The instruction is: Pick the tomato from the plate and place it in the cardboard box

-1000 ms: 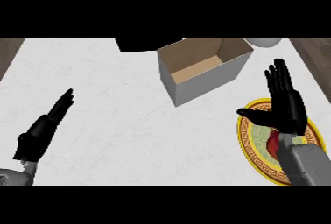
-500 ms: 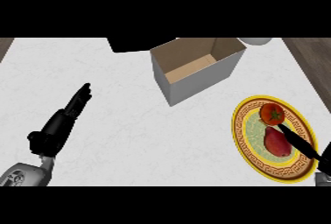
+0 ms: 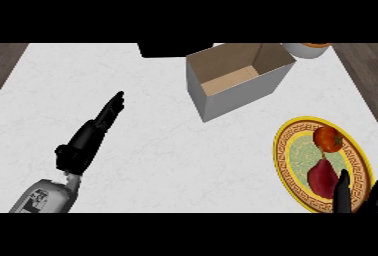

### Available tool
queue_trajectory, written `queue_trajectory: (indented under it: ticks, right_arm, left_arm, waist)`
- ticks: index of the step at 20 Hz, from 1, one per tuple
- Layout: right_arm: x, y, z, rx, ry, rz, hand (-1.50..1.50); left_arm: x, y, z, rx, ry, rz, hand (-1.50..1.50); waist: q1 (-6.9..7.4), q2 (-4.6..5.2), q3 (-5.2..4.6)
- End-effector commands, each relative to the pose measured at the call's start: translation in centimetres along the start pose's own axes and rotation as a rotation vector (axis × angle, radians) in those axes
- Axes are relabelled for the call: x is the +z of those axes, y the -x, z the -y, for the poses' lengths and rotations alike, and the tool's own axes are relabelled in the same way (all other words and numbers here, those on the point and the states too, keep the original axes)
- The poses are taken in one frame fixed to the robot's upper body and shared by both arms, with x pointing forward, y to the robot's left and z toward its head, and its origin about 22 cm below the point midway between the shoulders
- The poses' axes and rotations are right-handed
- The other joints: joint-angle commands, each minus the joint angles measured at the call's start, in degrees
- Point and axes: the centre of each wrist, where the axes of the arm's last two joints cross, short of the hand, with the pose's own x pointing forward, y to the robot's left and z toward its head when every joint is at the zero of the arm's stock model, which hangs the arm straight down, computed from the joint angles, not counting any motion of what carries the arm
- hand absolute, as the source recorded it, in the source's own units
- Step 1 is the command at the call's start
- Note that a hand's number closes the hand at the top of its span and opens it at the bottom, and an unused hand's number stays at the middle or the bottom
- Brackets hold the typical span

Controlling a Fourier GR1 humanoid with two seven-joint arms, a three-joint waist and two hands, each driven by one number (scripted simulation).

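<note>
You are looking at a kitchen, seen steeply from above. The wide white marbled counter top (image 3: 184,165) fills most of the view, and strips of dark wooden floor (image 3: 11,55) show past its far corners. Food is laid out as for a meal: a round plate with a yellow patterned rim (image 3: 284,170) carries a round red tomato (image 3: 328,138) and a dark red piece of food (image 3: 322,175). A small white bowl (image 3: 306,50) stands at the far edge. An open brown cardboard box (image 3: 236,95) sits on the counter near it.
</note>
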Motion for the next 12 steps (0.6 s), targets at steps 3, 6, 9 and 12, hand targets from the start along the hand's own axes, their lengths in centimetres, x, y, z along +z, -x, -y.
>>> queue_trajectory:
  ticks: [3, 6, 9, 12]
  right_arm:
    - [4.2, -1.6, 0.7, 0.018, -0.126, -0.083, -1.5]
    - [3.5, -3.1, 1.3, 0.03, -0.161, -0.115, -1.5]
    - [2.0, -5.9, 2.0, 0.039, -0.153, -0.151, -1.5]
    - [-0.6, -10.0, 3.2, 0.042, -0.113, -0.157, -1.5]
  left_arm:
    - [-0.5, -1.2, 2.2, 0.004, 0.037, 0.003, 0.0]
    - [-1.7, -2.7, 1.9, 0.005, 0.019, 0.018, 0.0]
    - [-1.2, -1.5, 2.5, 0.01, 0.041, -0.004, 0.0]
    - [-2.2, -2.6, 1.6, 0.018, 0.038, 0.011, 0.0]
  waist:
    - [1.96, 0.25, 0.55]
    - [2.2, 0.29, 0.58]
    - [2.36, 0.38, 0.69]
    - [2.29, 0.32, 0.8]
